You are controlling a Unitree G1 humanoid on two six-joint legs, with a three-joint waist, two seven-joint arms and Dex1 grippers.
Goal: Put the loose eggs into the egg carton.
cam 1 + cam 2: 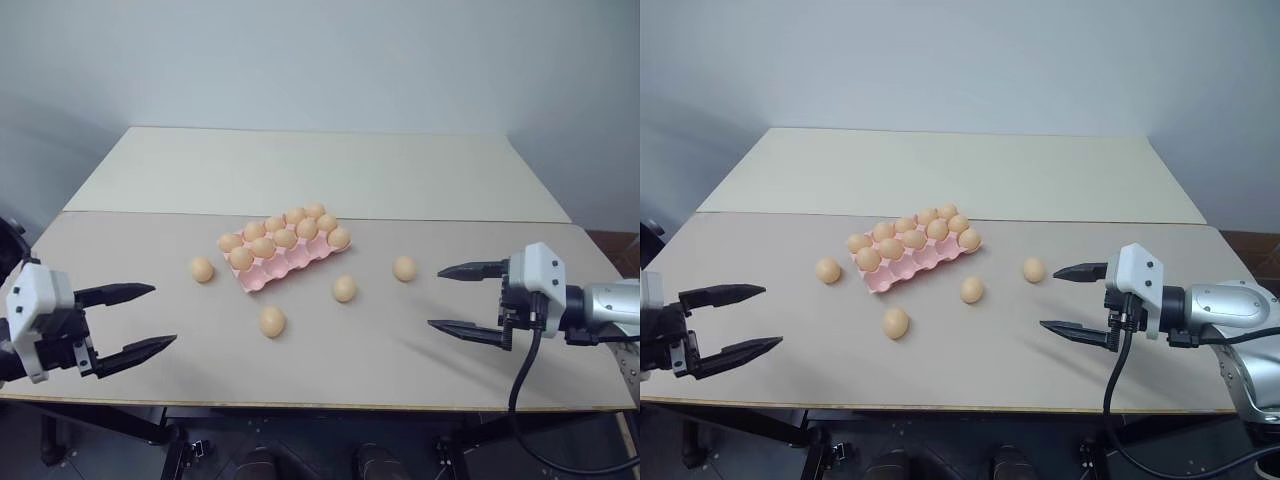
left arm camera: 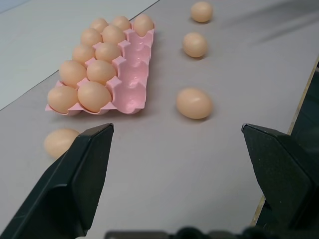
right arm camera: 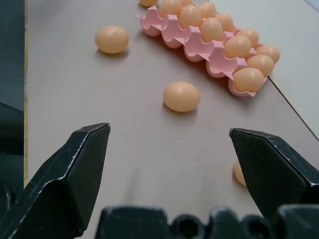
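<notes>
Both the left gripper [image 1: 125, 318] and right gripper [image 1: 455, 298] are hovering spread wide and empty, flanking four loose eggs [image 1: 272, 321] lying around the half-filled egg carton [image 1: 283, 262] mid-counter [image 1: 420, 355], seemingly readying a pick.

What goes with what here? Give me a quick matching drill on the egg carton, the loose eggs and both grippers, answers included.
Things:
1. egg carton
2. loose eggs
3. left gripper
4. right gripper

States:
A. open, beside the loose egg nearest the table's right end
B. pink, near row of cups mostly empty
C. lying on the table around the carton
D. open, at the table's near left corner

Pairs: 1-B, 2-C, 3-D, 4-A
</notes>
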